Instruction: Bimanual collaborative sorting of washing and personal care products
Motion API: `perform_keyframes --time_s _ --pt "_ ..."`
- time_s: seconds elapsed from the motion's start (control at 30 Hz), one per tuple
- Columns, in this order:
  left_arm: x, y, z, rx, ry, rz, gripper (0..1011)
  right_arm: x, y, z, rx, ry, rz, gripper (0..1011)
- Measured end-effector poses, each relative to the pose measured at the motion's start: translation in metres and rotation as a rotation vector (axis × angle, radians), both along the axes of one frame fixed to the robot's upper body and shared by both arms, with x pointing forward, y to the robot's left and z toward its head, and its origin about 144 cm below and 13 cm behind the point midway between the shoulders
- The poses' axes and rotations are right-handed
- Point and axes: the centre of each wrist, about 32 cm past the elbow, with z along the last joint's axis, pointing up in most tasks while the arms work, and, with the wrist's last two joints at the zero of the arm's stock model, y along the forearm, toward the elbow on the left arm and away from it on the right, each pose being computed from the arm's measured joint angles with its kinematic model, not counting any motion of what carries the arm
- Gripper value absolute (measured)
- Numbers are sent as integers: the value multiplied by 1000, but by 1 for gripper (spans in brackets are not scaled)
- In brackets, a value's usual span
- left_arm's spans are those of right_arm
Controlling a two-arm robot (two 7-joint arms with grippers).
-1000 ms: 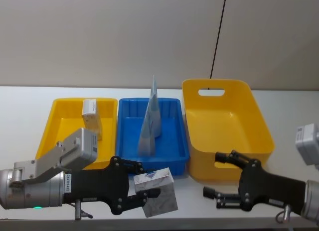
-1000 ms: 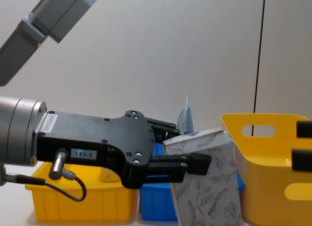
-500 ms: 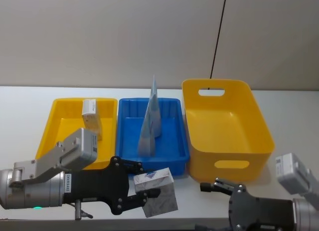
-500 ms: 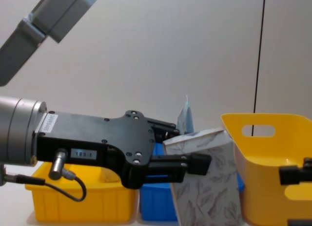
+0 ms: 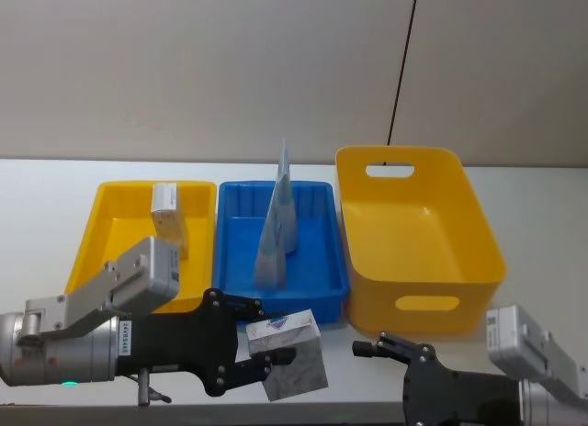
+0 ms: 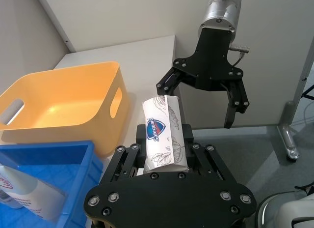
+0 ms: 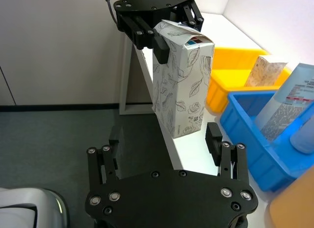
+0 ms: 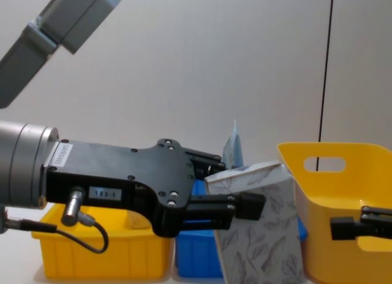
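While my left claw (image 5: 273, 332) is clamping the grey-white leaf-patterned box (image 5: 305, 369) from both sides, holding it slightly tilted at the near edge of the counter (image 5: 55, 196), my right claw (image 7: 163, 152) is hovering just to the right of it, fingers spread apart and gripping nothing. Farther back, the pale blue tapered tube (image 5: 278, 229) is standing point-up in the blue bin (image 5: 337, 253), the small tan carton (image 5: 167, 219) is standing in the far part of the yellow tray (image 5: 108, 235) on the left, and the deep yellow bin (image 5: 432, 302) is sitting on the right.
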Motion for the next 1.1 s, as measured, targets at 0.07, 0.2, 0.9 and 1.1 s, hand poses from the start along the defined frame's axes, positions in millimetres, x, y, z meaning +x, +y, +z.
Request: perform_keyframes --time_s 0.07,0.2,0.9,1.1 --pt "0 0 0 0 0 0 365 0 1 -1 -1 -7 1 1002" --pt "0 0 0 0 0 0 365 1 3 -4 0 -26 3 1002" --pt "0 0 0 0 0 0 365 24 12 7 15 10 -18 1002" --pt "0 0 0 0 0 0 365 34 16 15 25 45 -32 1002"
